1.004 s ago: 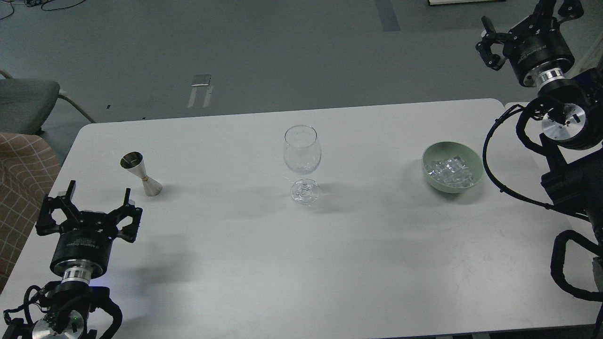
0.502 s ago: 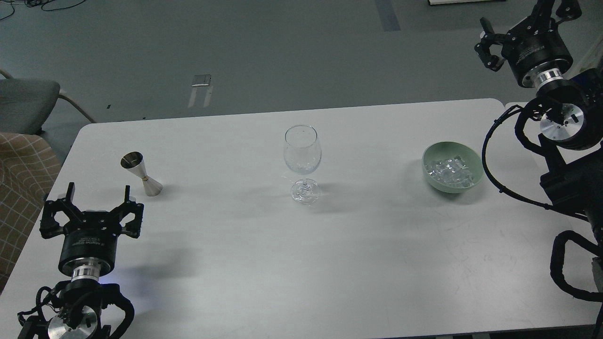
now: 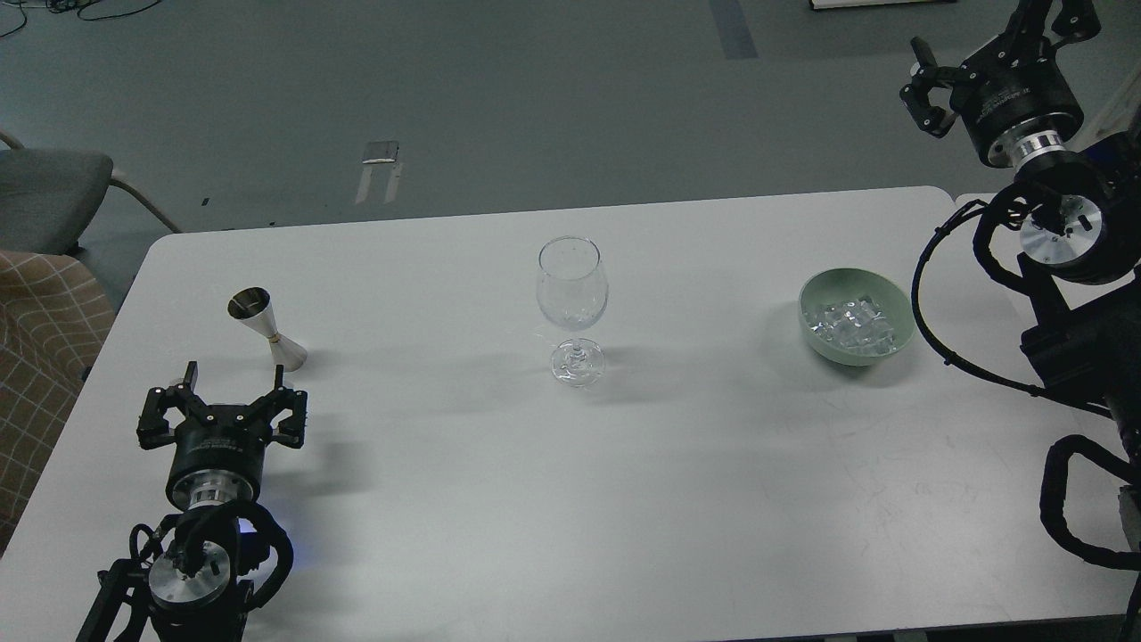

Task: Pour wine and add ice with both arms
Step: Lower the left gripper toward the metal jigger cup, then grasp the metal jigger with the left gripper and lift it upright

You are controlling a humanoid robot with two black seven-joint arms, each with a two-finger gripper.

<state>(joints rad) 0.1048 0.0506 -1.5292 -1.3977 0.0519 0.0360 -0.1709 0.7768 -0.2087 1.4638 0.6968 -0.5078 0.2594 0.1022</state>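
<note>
A clear stemmed wine glass [image 3: 572,299] stands upright at the table's middle and looks empty. A small steel jigger [image 3: 267,330] stands at the left; I cannot see any wine in it. Ice cubes [image 3: 849,323] lie in a pale green bowl [image 3: 902,332] at the right. My left gripper [image 3: 234,382] is open and empty, just in front of the jigger and slightly to its left, not touching it. My right gripper [image 3: 988,40] is open and empty, held high beyond the table's far right corner, well away from the bowl.
The white table [image 3: 570,499] has rounded corners. A grey chair [image 3: 45,192] and a checked cushion [image 3: 40,357] sit off its left edge. My right arm's cables [image 3: 945,348] loop just right of the bowl.
My left gripper has moved right and forward, closer to the jigger, still open. My right gripper has barely shifted. The glass, jigger and bowl have not moved.
</note>
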